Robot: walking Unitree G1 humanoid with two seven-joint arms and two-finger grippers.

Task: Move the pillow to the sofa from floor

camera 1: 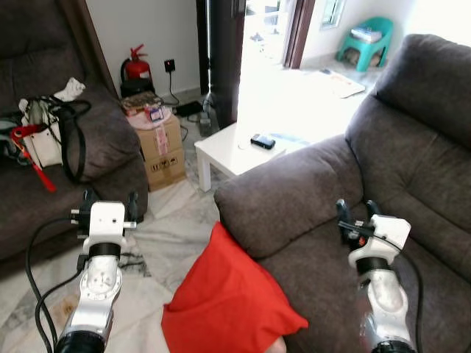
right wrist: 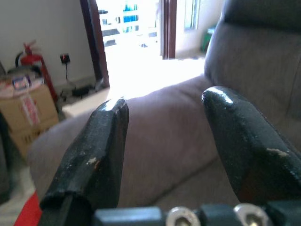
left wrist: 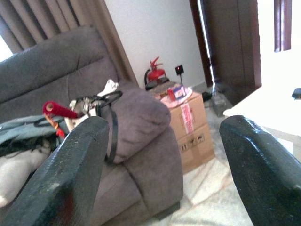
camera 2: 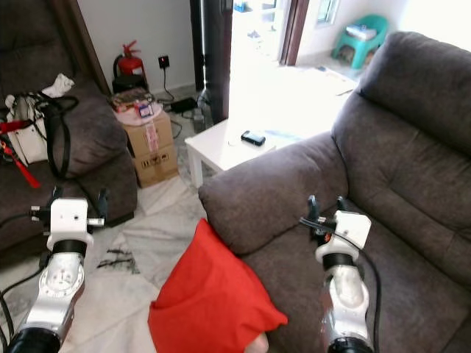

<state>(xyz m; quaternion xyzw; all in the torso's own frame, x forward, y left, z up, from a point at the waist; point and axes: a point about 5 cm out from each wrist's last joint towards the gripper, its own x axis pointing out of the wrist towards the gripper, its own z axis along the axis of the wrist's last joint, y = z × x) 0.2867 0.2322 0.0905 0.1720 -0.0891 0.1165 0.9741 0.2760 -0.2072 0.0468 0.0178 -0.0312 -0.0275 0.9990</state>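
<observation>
A red pillow [camera 1: 228,298] leans tilted against the front of the grey sofa [camera 1: 412,184] on my right, its lower corner near the marble floor [camera 1: 158,250]. My left gripper [camera 1: 110,200] is raised over the floor to the left of the pillow, open and holding nothing. Over the sofa seat, to the right of the pillow, my right gripper [camera 1: 357,209] stands open and empty too. In the right wrist view the black fingers [right wrist: 94,155] frame the sofa's armrest [right wrist: 155,127].
A second grey sofa [camera 1: 44,198] at the left carries a white bag [camera 1: 40,136] with black straps. Behind stand a cardboard box [camera 1: 162,151], a red fire extinguisher [camera 1: 136,70] and a low white table [camera 1: 239,151] with a dark phone [camera 1: 262,141].
</observation>
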